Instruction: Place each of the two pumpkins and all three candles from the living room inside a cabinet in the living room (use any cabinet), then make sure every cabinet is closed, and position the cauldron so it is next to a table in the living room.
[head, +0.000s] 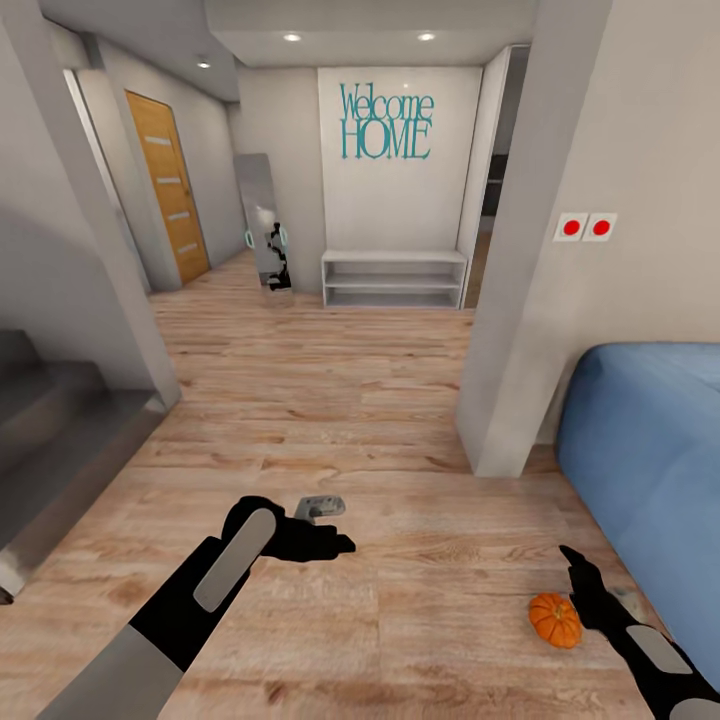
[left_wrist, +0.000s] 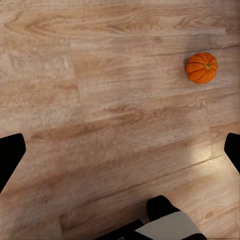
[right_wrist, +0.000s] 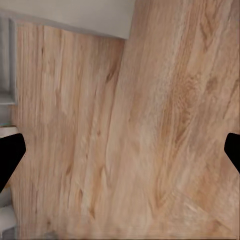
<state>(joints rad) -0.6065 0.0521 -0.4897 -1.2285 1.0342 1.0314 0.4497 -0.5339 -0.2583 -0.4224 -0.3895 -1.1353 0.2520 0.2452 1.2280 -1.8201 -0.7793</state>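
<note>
Wood floor (head: 330, 400) — one pumpkin (head: 555, 620)

A bright orange ribbed pumpkin (head: 555, 620) lies on the pale brown wood-grain floor (head: 330, 400), just beside the blue sofa (head: 650, 470). Beyond the sofa, two red buttons (head: 585, 227) sit on a beige wall. Farther off, teal lettering (head: 386, 122) marks a white wall above a white shelf (head: 394, 279).

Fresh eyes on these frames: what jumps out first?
The small bright orange ribbed pumpkin on the pale wood plank floor, just beside the right claw and near the blue sofa. Farther off, teal "Welcome HOME" lettering on the white wall above a low white shelf.
</note>
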